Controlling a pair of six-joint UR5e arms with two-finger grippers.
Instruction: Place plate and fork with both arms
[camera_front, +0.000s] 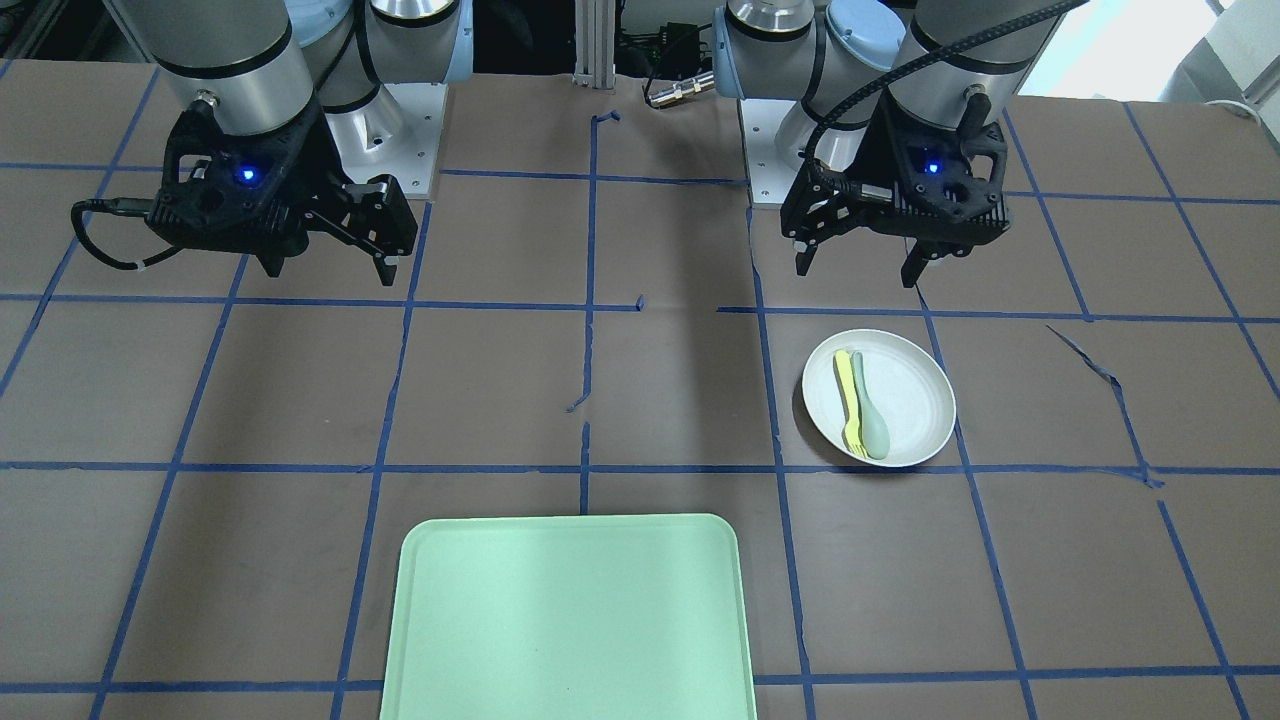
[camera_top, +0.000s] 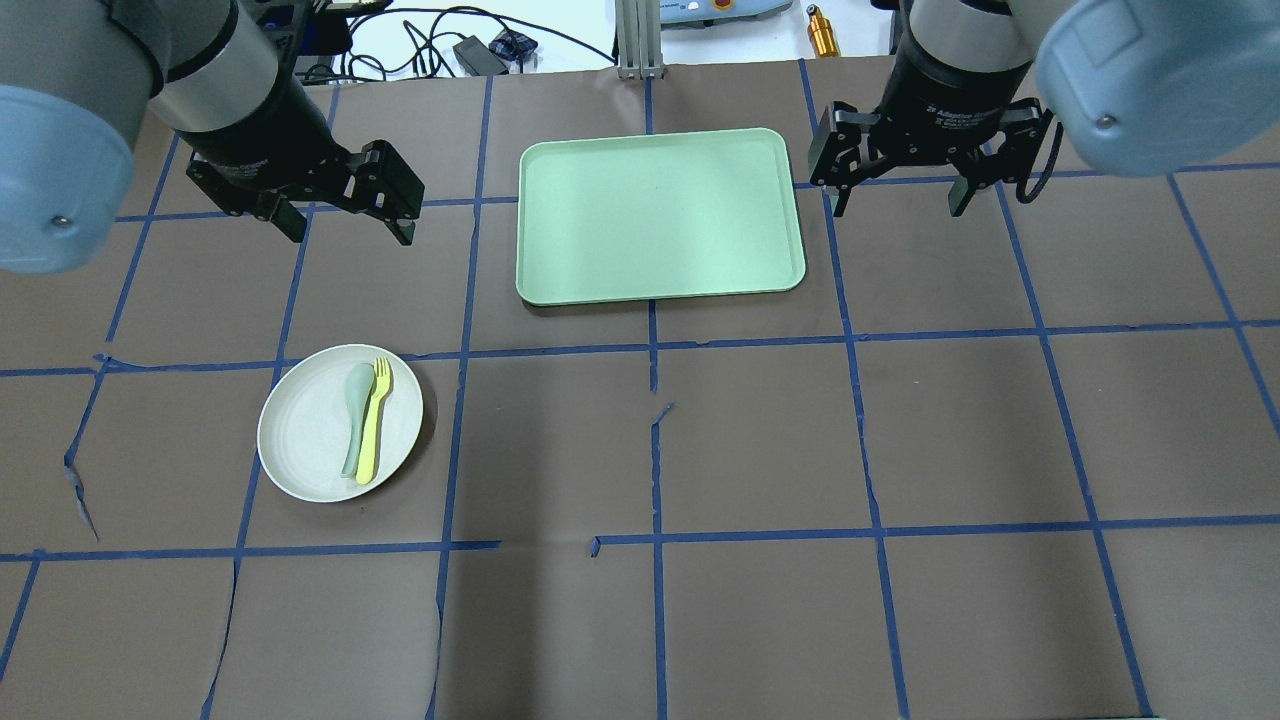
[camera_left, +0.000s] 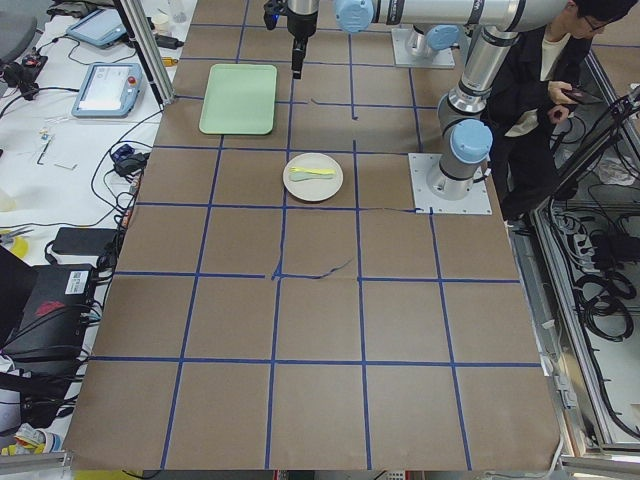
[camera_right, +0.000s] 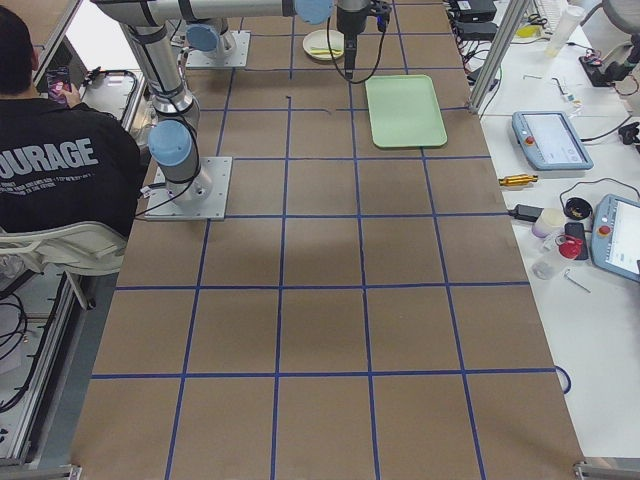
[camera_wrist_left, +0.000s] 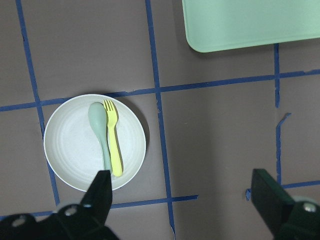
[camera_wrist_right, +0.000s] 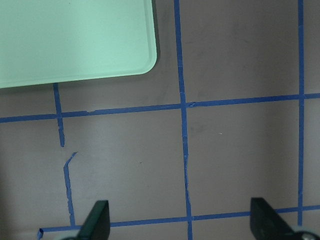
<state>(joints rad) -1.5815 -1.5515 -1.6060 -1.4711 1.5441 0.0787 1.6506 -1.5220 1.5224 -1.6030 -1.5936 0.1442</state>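
The off-white plate (camera_top: 300, 440) lies on the table on my left side, also in the front view (camera_front: 915, 385) and the left wrist view (camera_wrist_left: 67, 150). The pale-yellow fork (camera_top: 375, 420) lies on the plate beside a grey-green spoon (camera_top: 354, 415); both show in the left wrist view, fork (camera_wrist_left: 114, 145) and spoon (camera_wrist_left: 99, 127). My left gripper (camera_top: 352, 237) hangs open and empty above the table, beyond the plate, between it and the tray's level. My right gripper (camera_top: 897, 210) hangs open and empty to the right of the tray.
A rectangular mint-green tray (camera_top: 660, 215) lies at the far middle of the table, between the two grippers, with nothing on it. Blue tape lines grid the brown table cover. A person sits behind the robot base in the side views.
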